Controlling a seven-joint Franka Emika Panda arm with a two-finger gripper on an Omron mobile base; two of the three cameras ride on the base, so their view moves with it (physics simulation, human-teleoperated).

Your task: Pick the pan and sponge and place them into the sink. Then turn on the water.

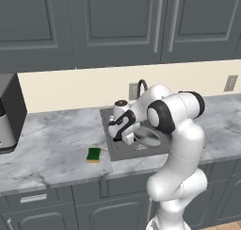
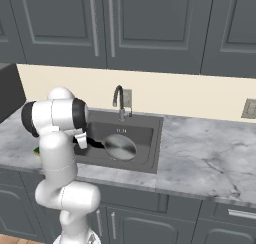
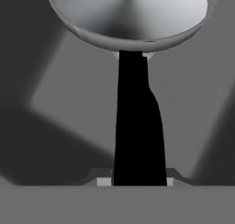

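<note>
The small round shiny silver-grey metal pan [image 2: 120, 147] sits down inside the dark grey rectangular recessed sink [image 2: 151, 151], its short black handle [image 3: 137, 126] running straight back between the fingers of the two-finger gripper [image 3: 137, 181]. The jaws stand narrowly apart, closed on that handle — the fingertips themselves are mostly hidden behind it. From the left side the arm's white body covers much of the basin, but most of the pan shows. The small green-topped sponge [image 1: 93, 154] lies on the grey marbled counter [image 1: 52, 149], just beside the sink's left edge. The dark curved gooseneck faucet [image 2: 118, 102] stands at the rear.
</note>
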